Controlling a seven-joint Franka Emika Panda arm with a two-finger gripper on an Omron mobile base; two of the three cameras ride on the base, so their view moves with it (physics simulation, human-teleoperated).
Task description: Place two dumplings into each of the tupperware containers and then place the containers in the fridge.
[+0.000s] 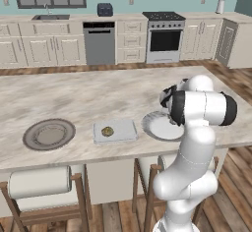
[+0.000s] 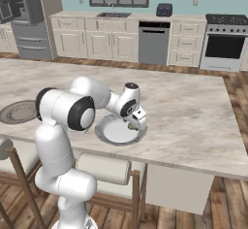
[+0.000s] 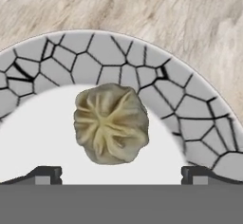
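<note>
While our arm is reaching down over the island counter (image 1: 74, 98), we are holding our gripper (image 3: 121, 173) just above a round plate (image 3: 95, 57) with a cracked grey rim and a white centre. Our jaws are standing wide apart, with nothing between them yet. In the hand view one dumpling (image 3: 111, 123) is lying on the white centre of that plate, a little toward 11 o'clock from the midpoint between our finger tips, its crimped folds facing up. In the left base view a tupperware container (image 1: 114, 130) is sitting on the counter at 9 o'clock from the plate, just beside it, and a second dumpling (image 1: 107, 131) is resting inside it. Farther toward 9 o'clock a brownish-grey dish (image 1: 48, 133) is lying flat. In the right base view the fridge (image 2: 26, 19) is standing at the far wall, at 10 o'clock from our arm.
</note>
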